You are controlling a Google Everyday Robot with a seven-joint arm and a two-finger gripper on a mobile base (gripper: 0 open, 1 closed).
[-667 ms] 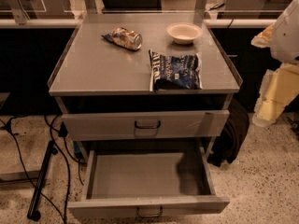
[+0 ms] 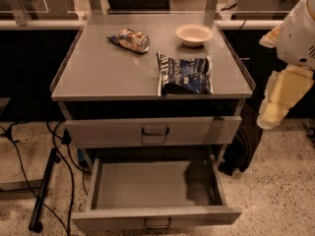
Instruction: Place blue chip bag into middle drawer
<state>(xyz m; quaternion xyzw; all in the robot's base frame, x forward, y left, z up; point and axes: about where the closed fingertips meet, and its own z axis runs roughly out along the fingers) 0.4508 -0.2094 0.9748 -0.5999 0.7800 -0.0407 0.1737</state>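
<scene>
The blue chip bag point(image 2: 186, 75) lies flat on the grey cabinet top point(image 2: 103, 73), near its front right edge. The middle drawer point(image 2: 147, 186) is pulled out below, and its grey tray floor is bare apart from a shadow at the right. My arm hangs at the right edge of the view, and my gripper point(image 2: 273, 113) points down beside the cabinet's right side, to the right of the bag and higher than the cabinet top. It touches nothing.
A gold-and-silver snack packet point(image 2: 130, 40) and a white bowl point(image 2: 194, 34) sit at the back of the top. A taller-fronted drawer point(image 2: 155, 131) is shut above the open one. Cables and a dark stand point(image 2: 42, 195) lie on the floor at the left.
</scene>
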